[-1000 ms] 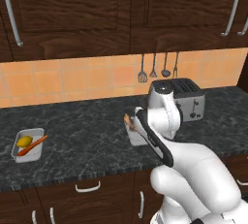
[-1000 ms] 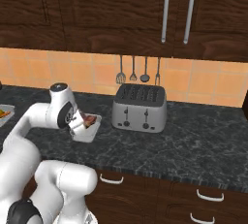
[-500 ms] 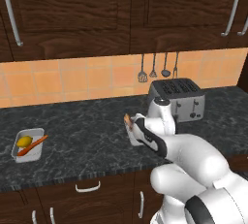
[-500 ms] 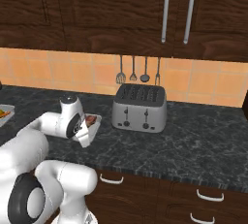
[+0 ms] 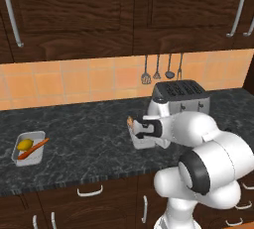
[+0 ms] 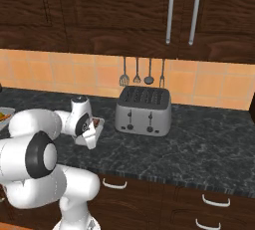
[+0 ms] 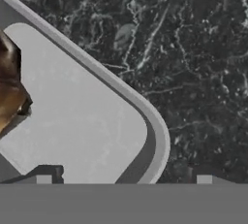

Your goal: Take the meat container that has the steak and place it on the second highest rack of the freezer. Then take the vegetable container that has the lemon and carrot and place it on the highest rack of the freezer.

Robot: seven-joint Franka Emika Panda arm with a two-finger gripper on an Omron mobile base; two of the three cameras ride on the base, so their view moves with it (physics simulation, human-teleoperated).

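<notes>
A: Location of the steak (image 7: 10, 92)?
B: In the grey meat container (image 7: 87, 121) on the black marble counter (image 7: 193, 72), left of the toaster (image 6: 143, 110).
A: Gripper (image 7: 123, 179) condition?
B: Fingers spread wide over the container's corner, rim between them, nothing pinched.
A: Vegetable container (image 5: 29, 147)?
B: Far left, lemon (image 5: 25, 144) and carrot (image 5: 32, 148) inside

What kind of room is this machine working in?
A kitchen, computer-rendered by the look of it. A toaster stands on a dark marble counter, cooking utensils hang on the orange tiled wall, and dark wood cabinets run above and below.
</notes>
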